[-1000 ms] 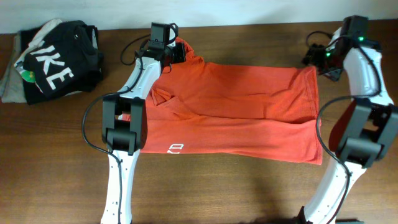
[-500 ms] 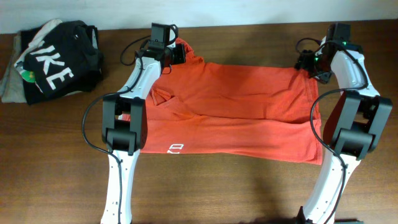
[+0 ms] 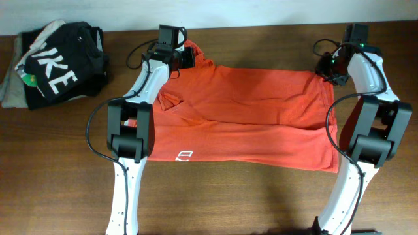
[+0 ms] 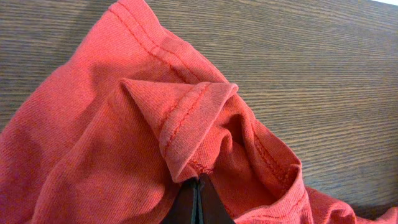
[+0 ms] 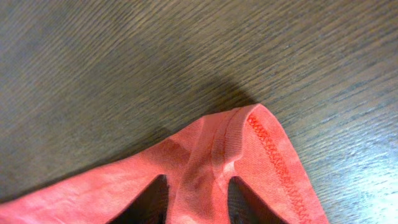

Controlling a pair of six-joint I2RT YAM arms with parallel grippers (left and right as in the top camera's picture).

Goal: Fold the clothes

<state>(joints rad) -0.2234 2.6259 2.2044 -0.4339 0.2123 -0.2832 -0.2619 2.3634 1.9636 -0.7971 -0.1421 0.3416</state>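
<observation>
The clothes (image 3: 241, 117), a red-orange T-shirt, lie spread flat across the middle of the table, with a small white logo (image 3: 184, 156) near the front left. At the far left corner my left gripper (image 3: 185, 52) is shut on a bunched, stitched fold of the shirt (image 4: 186, 118), its dark fingertips (image 4: 199, 186) pressed together. At the far right corner sits my right gripper (image 3: 324, 68). There its two fingers (image 5: 158, 193) stand a little apart, with a raised ridge of the hemmed corner (image 5: 199, 168) between them, not yet squeezed.
A black garment with big white letters (image 3: 59, 65) lies heaped at the far left corner of the table, on a grey-beige garment (image 3: 10, 91). Bare wooden table (image 3: 261, 196) shows in front of the shirt and behind its far edge.
My right gripper has moved left onto the shirt's far right corner and its jaws have narrowed around the cloth. The left gripper and the shirt's left side have not moved.
</observation>
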